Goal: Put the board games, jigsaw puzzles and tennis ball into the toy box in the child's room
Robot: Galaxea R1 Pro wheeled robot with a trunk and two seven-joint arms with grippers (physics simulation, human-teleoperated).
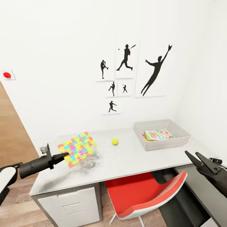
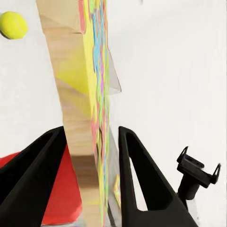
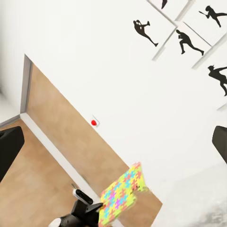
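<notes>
The left hand (image 1: 65, 154) grips a jigsaw puzzle (image 1: 78, 148) by its near edge, the multicolour sheet tilted up above the desk (image 1: 126, 160); in the left wrist view the sheet (image 2: 92, 94) runs edge-on between the two fingers (image 2: 137, 179). Beyond the puzzle, towards the toy box (image 1: 161, 133), the tennis ball (image 1: 115, 142) lies on the desk. A board game (image 1: 156, 135) lies inside the toy box. The right hand (image 1: 197, 159) hangs with jaws spread wide, nearer than the toy box, holding nothing.

Bright, even light everywhere I look; no glare. Soft grey shadow on table (image 1: 132, 157) under puzzle sheet (image 1: 77, 148), at 8 o'clock. Head view bends at edges. Left wrist view blurry up close.
</notes>
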